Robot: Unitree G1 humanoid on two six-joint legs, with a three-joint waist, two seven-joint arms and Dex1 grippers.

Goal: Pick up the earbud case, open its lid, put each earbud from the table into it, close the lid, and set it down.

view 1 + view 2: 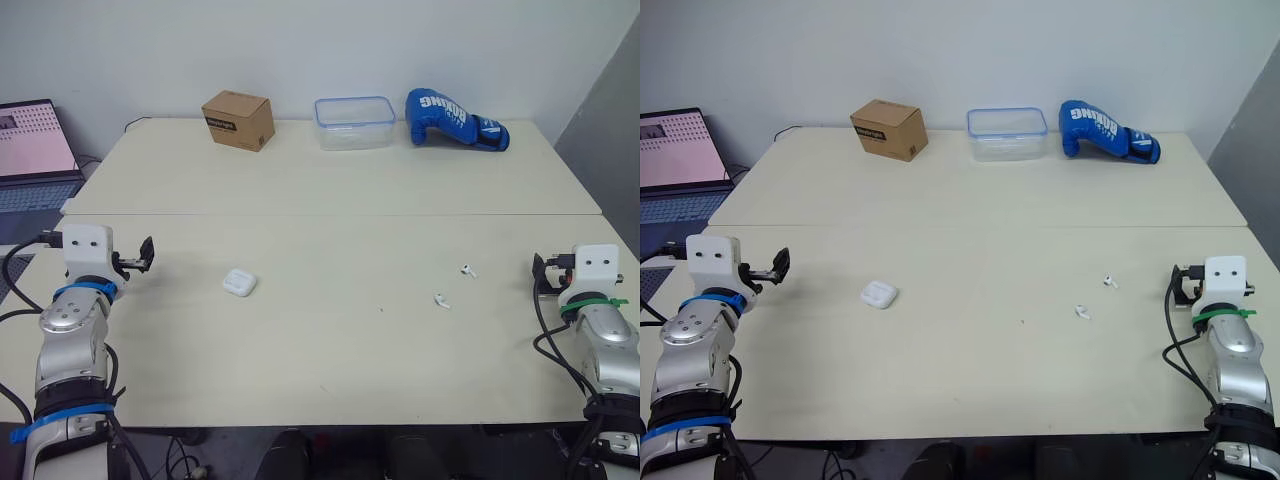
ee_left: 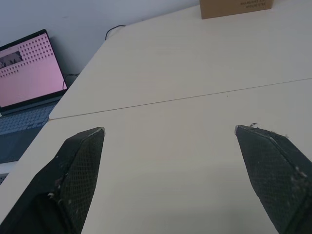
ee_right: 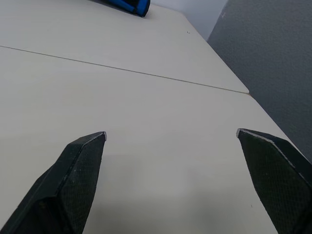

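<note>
The white earbud case (image 1: 239,283) is sitting on the near table (image 1: 330,350), a bit left of centre, while one earbud (image 1: 467,270) and the other earbud (image 1: 441,300) are lying close together over on the right. The left gripper (image 2: 169,130) is hovering at the left edge and the right gripper (image 3: 171,132) at the right edge, both spreading their fingers wide around nothing, well apart from everything. A cardboard box (image 1: 238,120), clear container (image 1: 354,123) and blue boxing glove (image 1: 455,118) are lining the far side, with a laptop (image 1: 35,150) sitting far left.
</note>
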